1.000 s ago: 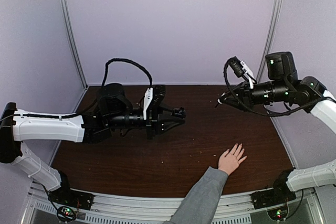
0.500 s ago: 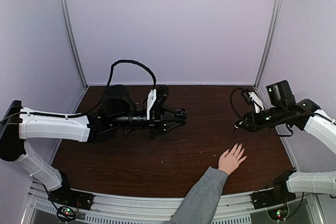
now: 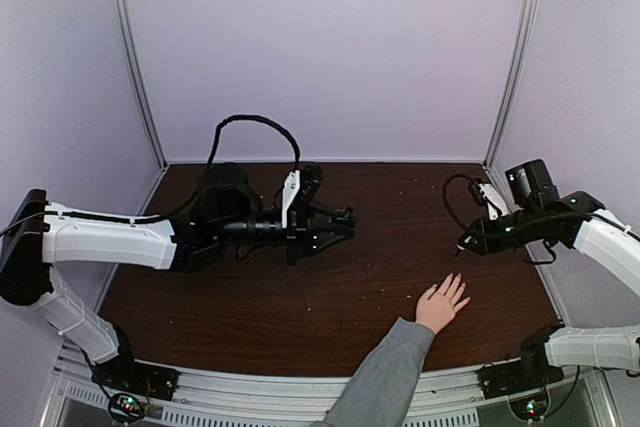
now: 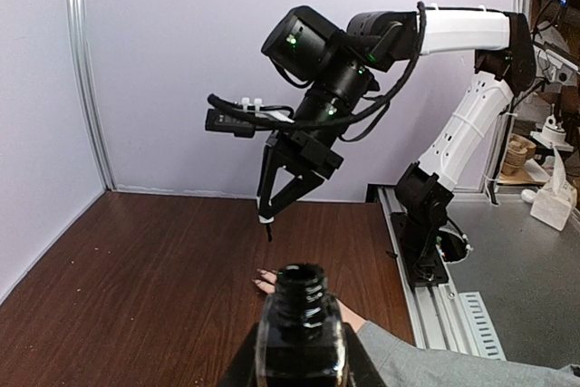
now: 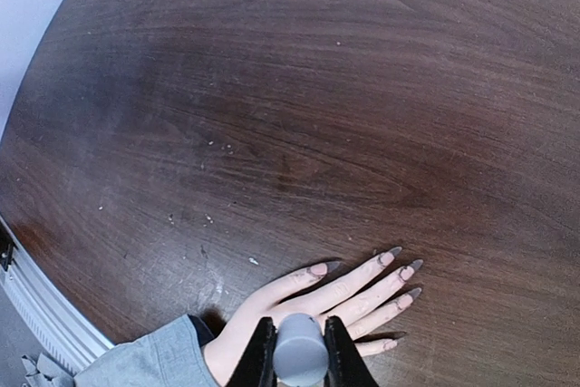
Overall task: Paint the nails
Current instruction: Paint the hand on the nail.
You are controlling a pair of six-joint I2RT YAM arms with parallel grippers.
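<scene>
Five nails [image 5: 406, 271], greyish and pointed, on a hand [image 5: 313, 307] laid palm-down, fingers spread, at the near right of the table [image 5: 272, 88]. A grey sleeve [image 5: 149, 362] runs off the near edge. Whether any coat is on them I cannot tell.

Item: my right pincer [image 5: 300, 362], above the hand, pinching the grey brush cap [image 5: 300, 343], brush [image 4: 265, 224] pointing down.

Item: my left pincer [image 4: 299, 373], well apart to the left, clamped on the open polish bottle [image 4: 300, 319], upright.

Handling: I judge the step is the descent to one nail. Lower slowly, set the bristle tip at the nail base, draw toward the point, and keep off the skin.

Markings: no brand, label or writing readable on bottle, cap or arms.
</scene>
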